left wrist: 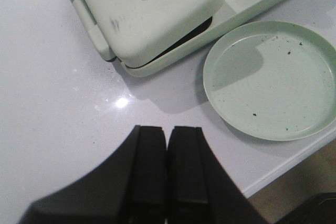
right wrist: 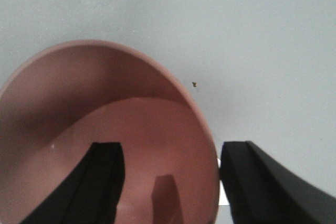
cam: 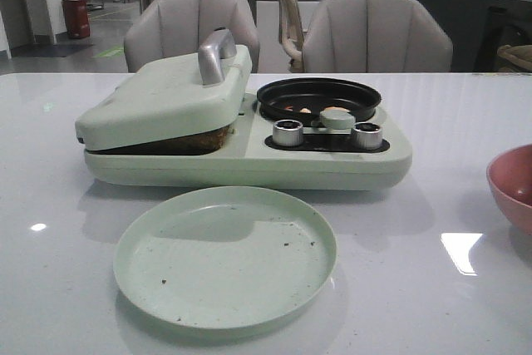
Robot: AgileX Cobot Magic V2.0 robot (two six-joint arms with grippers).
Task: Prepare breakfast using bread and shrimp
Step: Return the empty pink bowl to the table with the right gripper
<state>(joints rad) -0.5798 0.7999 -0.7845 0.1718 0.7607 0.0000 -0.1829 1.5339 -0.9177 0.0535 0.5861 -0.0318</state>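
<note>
The bread [cam: 195, 139] shows only as a brown edge in the gap under the nearly closed pale green lid [cam: 166, 97] of the breakfast maker. A few small shrimp pieces [cam: 304, 110] lie in the black pan [cam: 318, 91] on its right half. My left gripper [left wrist: 168, 129] is shut and empty, over bare table near the lid's side [left wrist: 142, 9] and the green plate [left wrist: 270, 80]. My right gripper [right wrist: 170, 149] is open and empty. It straddles the rim of the pink bowl [right wrist: 105, 124], one finger inside and one outside. Neither gripper shows in the front view.
The empty green plate [cam: 224, 255], with a few crumbs, lies in front of the breakfast maker. The pink bowl [cam: 514, 184] is at the table's right edge. Two metal dials [cam: 288, 132] and a pale green knob [cam: 337, 115] sit below the pan. Chairs stand behind the table.
</note>
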